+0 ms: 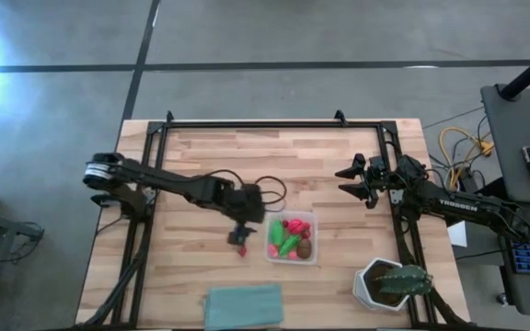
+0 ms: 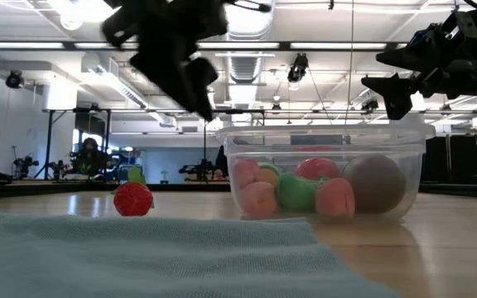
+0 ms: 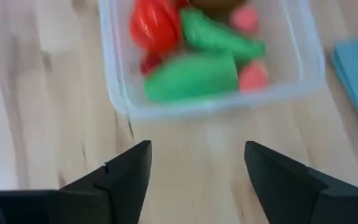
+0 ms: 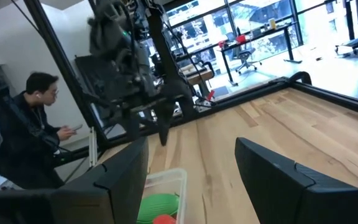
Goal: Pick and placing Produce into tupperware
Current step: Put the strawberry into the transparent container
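Observation:
The clear tupperware (image 1: 291,237) stands on the wooden table and holds several produce pieces: a red one (image 3: 155,25), two green ones (image 3: 191,76), pink ones (image 2: 335,197) and a brown round one (image 2: 377,182). One small red piece (image 1: 242,249) lies on the table just left of the box (image 2: 132,199). My left gripper (image 1: 239,233) hangs open above that piece, beside the box's left wall, with nothing between its fingers (image 3: 197,168). My right gripper (image 1: 357,180) waits open, in the air at the table's right side (image 4: 191,168).
A folded teal cloth (image 1: 244,305) lies at the near edge. A white pot with a green plant (image 1: 389,285) stands at the near right corner. A black frame (image 1: 247,123) borders the table. A person (image 4: 33,124) sits beyond the table's left side.

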`<action>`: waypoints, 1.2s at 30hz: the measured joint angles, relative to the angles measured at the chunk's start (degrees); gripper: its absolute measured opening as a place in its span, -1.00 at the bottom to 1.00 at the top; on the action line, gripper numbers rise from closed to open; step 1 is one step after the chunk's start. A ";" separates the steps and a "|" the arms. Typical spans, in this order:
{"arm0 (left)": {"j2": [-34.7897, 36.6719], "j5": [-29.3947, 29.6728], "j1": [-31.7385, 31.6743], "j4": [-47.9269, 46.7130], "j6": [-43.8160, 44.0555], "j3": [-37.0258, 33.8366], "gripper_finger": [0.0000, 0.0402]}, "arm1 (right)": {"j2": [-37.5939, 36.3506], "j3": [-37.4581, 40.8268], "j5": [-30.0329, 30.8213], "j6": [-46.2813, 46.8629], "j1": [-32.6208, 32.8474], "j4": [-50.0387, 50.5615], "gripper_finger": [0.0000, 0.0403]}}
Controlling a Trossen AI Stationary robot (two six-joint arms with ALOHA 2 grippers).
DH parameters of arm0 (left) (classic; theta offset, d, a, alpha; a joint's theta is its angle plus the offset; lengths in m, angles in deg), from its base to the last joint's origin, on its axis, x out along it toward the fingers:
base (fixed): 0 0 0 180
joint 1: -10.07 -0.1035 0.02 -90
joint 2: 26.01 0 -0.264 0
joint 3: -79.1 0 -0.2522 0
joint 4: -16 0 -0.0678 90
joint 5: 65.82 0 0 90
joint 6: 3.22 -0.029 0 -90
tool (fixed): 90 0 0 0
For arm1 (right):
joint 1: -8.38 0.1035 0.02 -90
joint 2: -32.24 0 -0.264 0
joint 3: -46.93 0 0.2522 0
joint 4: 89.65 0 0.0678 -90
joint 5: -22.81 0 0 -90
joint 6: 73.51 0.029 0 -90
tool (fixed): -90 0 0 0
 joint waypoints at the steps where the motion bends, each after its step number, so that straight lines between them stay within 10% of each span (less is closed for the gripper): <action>1: 1.01 -0.19 0.07 -0.33 0.00 -1.55 0.21 | 0.00 0.00 0.00 0.00 0.00 0.00 0.16; 14: 9.13 -6.07 3.19 6.57 -30.17 -19.85 0.22 | -0.04 0.00 -0.01 0.00 0.01 0.00 0.16; 36: -2.44 -5.42 6.95 14.31 -31.58 -17.94 0.21 | 0.04 0.02 0.01 0.00 0.00 0.00 0.16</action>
